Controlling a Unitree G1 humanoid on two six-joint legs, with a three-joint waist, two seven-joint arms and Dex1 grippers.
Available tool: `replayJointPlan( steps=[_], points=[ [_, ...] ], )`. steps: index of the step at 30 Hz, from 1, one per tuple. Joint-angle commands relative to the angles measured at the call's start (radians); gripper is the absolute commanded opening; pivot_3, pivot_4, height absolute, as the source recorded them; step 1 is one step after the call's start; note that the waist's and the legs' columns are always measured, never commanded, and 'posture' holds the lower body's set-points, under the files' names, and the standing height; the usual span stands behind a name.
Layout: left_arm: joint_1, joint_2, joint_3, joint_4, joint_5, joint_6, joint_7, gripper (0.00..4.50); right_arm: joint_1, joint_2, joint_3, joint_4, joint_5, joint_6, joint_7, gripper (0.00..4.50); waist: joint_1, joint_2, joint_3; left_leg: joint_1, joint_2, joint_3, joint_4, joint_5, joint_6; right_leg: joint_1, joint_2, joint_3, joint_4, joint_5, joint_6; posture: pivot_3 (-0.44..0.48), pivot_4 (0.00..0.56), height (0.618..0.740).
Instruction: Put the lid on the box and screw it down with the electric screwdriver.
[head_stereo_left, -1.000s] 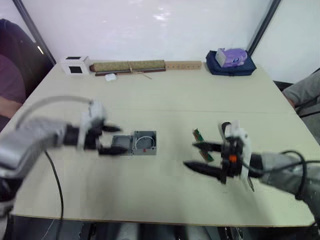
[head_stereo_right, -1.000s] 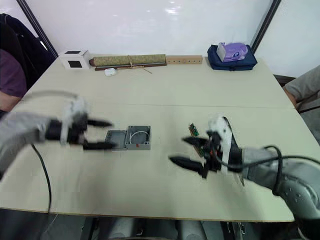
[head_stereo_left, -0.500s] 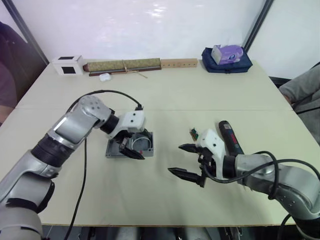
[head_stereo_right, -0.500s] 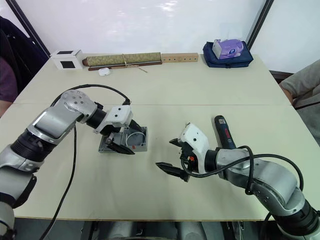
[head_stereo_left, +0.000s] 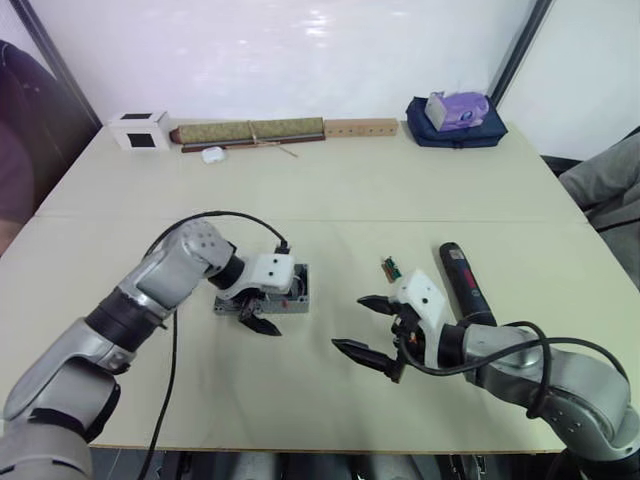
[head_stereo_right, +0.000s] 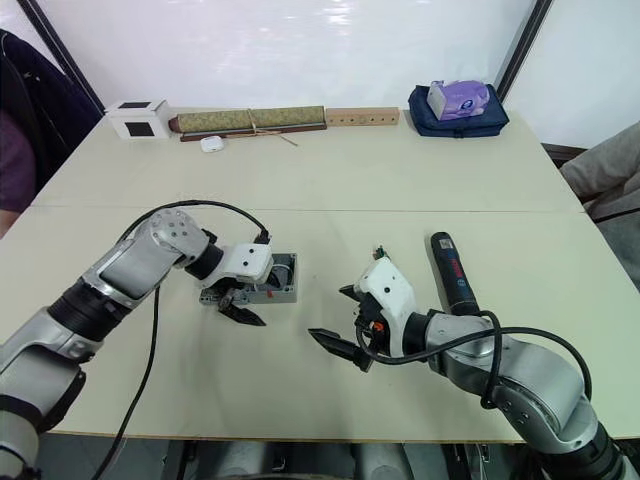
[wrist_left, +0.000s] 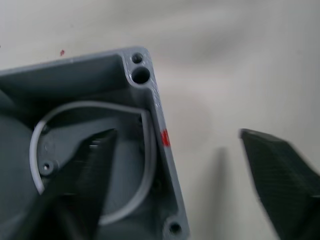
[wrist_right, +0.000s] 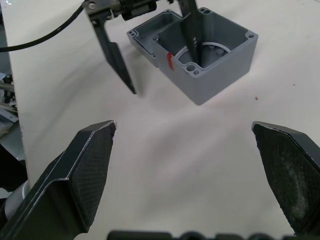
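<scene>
The left tool (head_stereo_right: 243, 301) now straddles the near wall of the box (wrist_right: 212, 60), spread, one finger inside the hollow beside the white wire, the other outside over the bench (head_stereo_left: 330, 190); half a second ago it hung over the box. The lid (wrist_right: 150, 31) lies touching the box, still off. The right tool (head_stereo_left: 368, 327) waits spread, empty. The electric screwdriver (head_stereo_right: 452, 273) lies untouched beside it.

Bright even light, soft shadows, blurred left-wrist close-up
</scene>
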Motion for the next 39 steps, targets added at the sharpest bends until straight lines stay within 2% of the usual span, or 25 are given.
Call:
replayJointPlan(
  steps=[1,4,7,16,18,22,26,31,39],
  points=[
    [-0.014,-0.01,0.024,-0.005,0.021,-0.021,0.009,2.14,-0.018,0.006,-0.022,-0.029,-0.001,0.0,0.006,4.5,-0.001,0.0,0.0,0.0,0.0,0.0,0.0,0.0,0.0,0.0,0.0,0.0,0.0,0.0,0.0,0.0,0.15,0.74],
    [-0.01,-0.012,0.028,-0.008,0.026,-0.021,0.004,0.89,-0.023,0.012,-0.017,-0.026,-0.004,0.005,0.004,4.5,-0.002,0.0,0.0,0.0,0.0,0.0,0.0,0.0,0.0,0.0,0.0,0.0,0.0,0.0,0.0,0.0,0.15,0.74],
    [-0.009,-0.009,0.025,-0.001,0.04,-0.041,-0.001,0.07,-0.027,0.02,-0.009,-0.023,-0.009,0.01,0.001,4.5,-0.001,0.0,0.0,0.0,0.0,0.0,0.0,0.0,0.0,0.0,0.0,0.0,0.001,0.0,0.0,0.0,0.15,0.74],
    [-0.022,-0.02,0.029,0.04,0.067,-0.127,-0.015,0.07,-0.011,0.024,-0.009,-0.033,-0.01,0.039,0.011,4.5,-0.001,0.0,0.0,0.001,0.0,0.0,0.0,0.0,0.0,0.0,0.0,0.0,0.001,0.0,0.0,0.0,0.15,0.74],
    [-0.052,-0.04,0.042,0.07,0.051,-0.209,-0.032,0.07,0.01,0.007,-0.03,-0.043,0.002,0.048,0.022,4.5,0.001,0.0,0.0,0.001,0.0,0.0,0.0,0.0,0.0,0.0,0.0,0.0,0.001,0.0,0.0,0.0,0.15,0.74],
    [-0.138,-0.055,0.031,0.151,0.047,-0.497,-0.135,0.07,0.114,0.003,-0.165,-0.055,0.074,0.054,0.004,4.5,0.004,-0.001,0.0,0.0,0.0,0.0,0.0,0.0,0.0,0.0,-0.001,0.0,0.001,0.0,0.0,0.0,0.15,0.74],
    [-0.223,-0.066,-0.068,0.226,-0.056,-0.604,-0.176,0.07,0.178,0.001,-0.207,-0.074,0.091,0.052,-0.001,4.5,0.002,0.0,0.0,0.001,-0.001,0.0,0.0,0.0,0.0,0.001,-0.001,0.0,0.0,0.0,0.0,0.0,0.15,0.74],
    [-0.352,-0.125,-0.23,0.448,-0.057,-0.85,-0.176,0.07,0.21,0.029,-0.2,-0.095,0.095,0.06,-0.053,4.5,-0.002,0.0,0.0,0.002,-0.001,0.0,0.0,0.0,0.0,0.001,0.0,0.0,0.002,0.0,0.0,0.0,0.15,0.74],
    [-0.426,-0.218,-0.381,0.655,-0.132,-0.951,-0.176,0.07,0.273,0.079,-0.192,-0.166,0.139,0.045,-0.128,4.5,-0.001,-0.001,0.0,0.001,-0.001,0.0,0.001,0.0,0.0,0.001,0.0,0.0,0.002,0.0,0.0,0.0,0.15,0.74]
  ],
)
